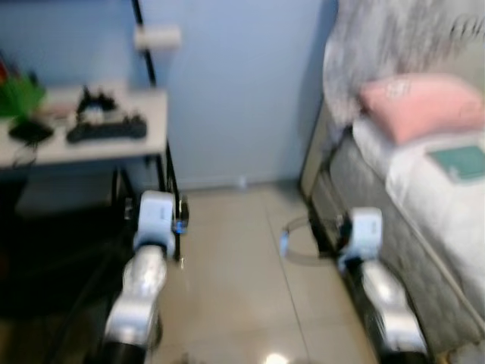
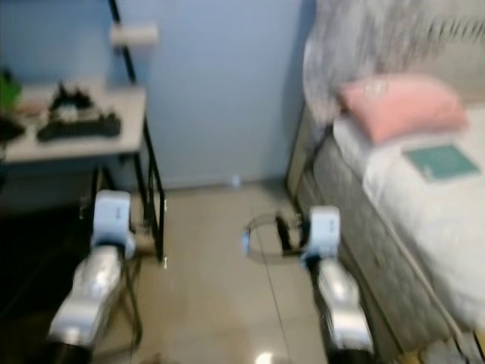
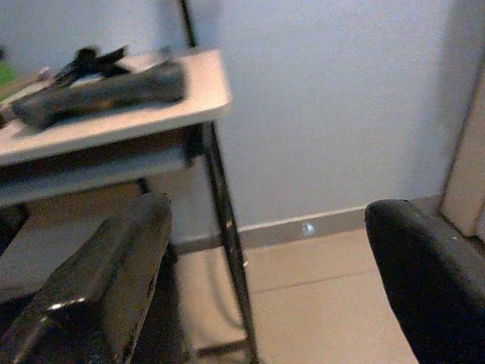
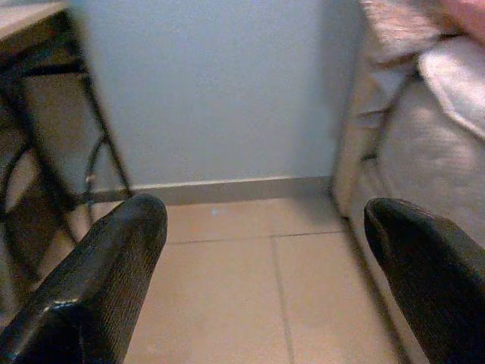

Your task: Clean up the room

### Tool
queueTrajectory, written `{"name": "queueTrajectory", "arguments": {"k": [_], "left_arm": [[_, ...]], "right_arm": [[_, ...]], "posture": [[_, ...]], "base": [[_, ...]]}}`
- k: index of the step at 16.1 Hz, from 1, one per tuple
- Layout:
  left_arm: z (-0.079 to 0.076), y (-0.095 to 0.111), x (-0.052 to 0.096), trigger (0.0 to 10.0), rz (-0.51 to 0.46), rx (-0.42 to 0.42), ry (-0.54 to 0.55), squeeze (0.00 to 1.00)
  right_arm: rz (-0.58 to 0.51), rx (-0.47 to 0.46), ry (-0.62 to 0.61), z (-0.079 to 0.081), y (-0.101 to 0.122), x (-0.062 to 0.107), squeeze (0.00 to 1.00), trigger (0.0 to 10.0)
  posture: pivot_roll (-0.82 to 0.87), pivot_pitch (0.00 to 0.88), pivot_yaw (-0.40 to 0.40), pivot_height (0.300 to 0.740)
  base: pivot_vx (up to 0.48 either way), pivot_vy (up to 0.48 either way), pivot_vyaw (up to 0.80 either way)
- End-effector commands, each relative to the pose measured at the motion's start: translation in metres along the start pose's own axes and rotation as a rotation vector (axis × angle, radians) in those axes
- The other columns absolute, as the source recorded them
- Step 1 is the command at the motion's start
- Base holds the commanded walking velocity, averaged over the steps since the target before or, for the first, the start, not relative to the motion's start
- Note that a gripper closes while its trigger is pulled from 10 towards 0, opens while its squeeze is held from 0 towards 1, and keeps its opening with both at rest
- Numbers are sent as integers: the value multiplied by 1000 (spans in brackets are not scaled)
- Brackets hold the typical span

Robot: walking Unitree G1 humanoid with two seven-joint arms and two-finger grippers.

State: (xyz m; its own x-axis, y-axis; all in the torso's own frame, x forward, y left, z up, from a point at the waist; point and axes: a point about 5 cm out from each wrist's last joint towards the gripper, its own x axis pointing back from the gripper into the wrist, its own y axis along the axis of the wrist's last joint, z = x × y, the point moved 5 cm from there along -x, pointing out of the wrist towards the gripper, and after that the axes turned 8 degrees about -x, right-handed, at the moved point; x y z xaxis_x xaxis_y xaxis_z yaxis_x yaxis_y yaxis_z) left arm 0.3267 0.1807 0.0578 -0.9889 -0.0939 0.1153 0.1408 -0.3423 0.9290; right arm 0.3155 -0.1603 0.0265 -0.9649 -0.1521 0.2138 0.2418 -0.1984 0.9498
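At ten o'clock the tabletop carries a dark keyboard-like slab, a black tangle behind it and something green, all too blurred to name surely. The left gripper hangs beside the desk leg with its jaws spread wide, gripping nothing. From the right gripper near one o'clock hangs a thin loop, perhaps a cable. The right gripper, jaws equally wide and bare, hangs by the bed, where a pink pillow and a teal book rest at two o'clock. How much tidying remains I judge unclear; the loop belongs to my gripper.
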Motion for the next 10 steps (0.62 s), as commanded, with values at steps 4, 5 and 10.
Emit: {"name": "queueTrajectory", "arguments": {"k": [4, 5, 10], "left_arm": [[-25, -29, 42, 10000, 99, 23, -132, 0], [-26, -44, 53, 10000, 144, 26, -169, 0], [-38, -37, 47, 10000, 121, 68, -246, 0]], "right_arm": [[16, 170, -4, -25, 5, 29, 0, 10000], [97, 198, -34, -43, -15, 46, 0, 10000], [210, 165, -37, -51, -44, 64, 0, 10000]], "posture": [[-18, 0, -1, 740], [-16, 0, -2, 740], [-22, 0, 0, 740]], "base": [[0, 0, 0], [0, 0, 0], [0, 0, 0]]}}
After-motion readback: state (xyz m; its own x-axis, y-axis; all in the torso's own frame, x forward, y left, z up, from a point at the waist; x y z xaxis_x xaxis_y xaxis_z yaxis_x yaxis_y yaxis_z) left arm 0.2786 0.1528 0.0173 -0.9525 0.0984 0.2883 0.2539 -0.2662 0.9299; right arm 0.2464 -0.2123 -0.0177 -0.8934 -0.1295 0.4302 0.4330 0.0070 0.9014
